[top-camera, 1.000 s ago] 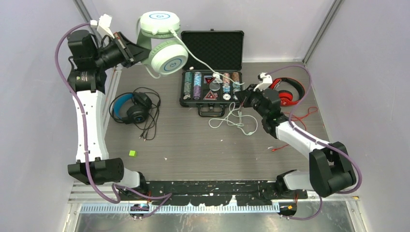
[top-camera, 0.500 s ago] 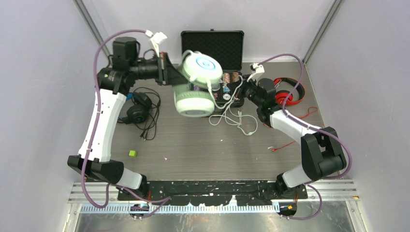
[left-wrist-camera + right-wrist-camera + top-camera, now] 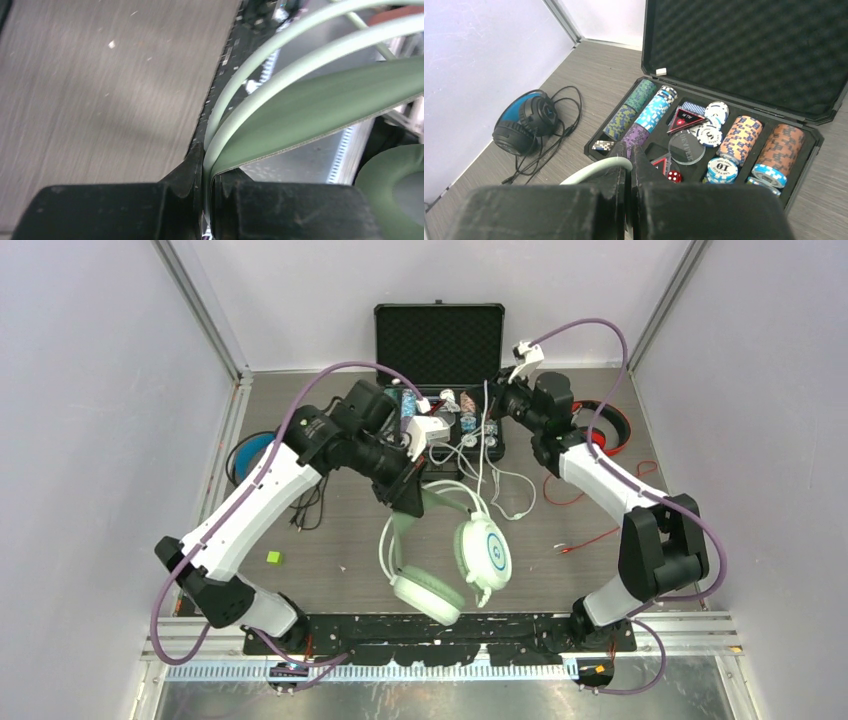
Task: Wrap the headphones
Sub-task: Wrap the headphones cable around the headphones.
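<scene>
My left gripper [image 3: 408, 498] is shut on the headband of the mint-green headphones [image 3: 455, 558] and holds them above the near middle of the table; the band [image 3: 310, 100] fills the left wrist view. Their white cable [image 3: 483, 445] runs up to my right gripper [image 3: 495, 400], which is shut on it over the poker case; the cable [image 3: 596, 169] bends out to the left of the jaws. The black headphones [image 3: 262, 462] lie at the left, also in the right wrist view [image 3: 521, 127]. The red headphones [image 3: 605, 430] lie at the right behind my right arm.
An open black case [image 3: 440, 345] of poker chips [image 3: 740, 140] stands at the back middle. Loose red cable [image 3: 590, 535] trails on the right. A small green cube [image 3: 272, 557] lies at the near left. Purple walls close both sides.
My left arm has swung the mint-green headphones from the back left, over the case, down to the near middle. My right gripper has moved back to over the case, holding the white cable.
</scene>
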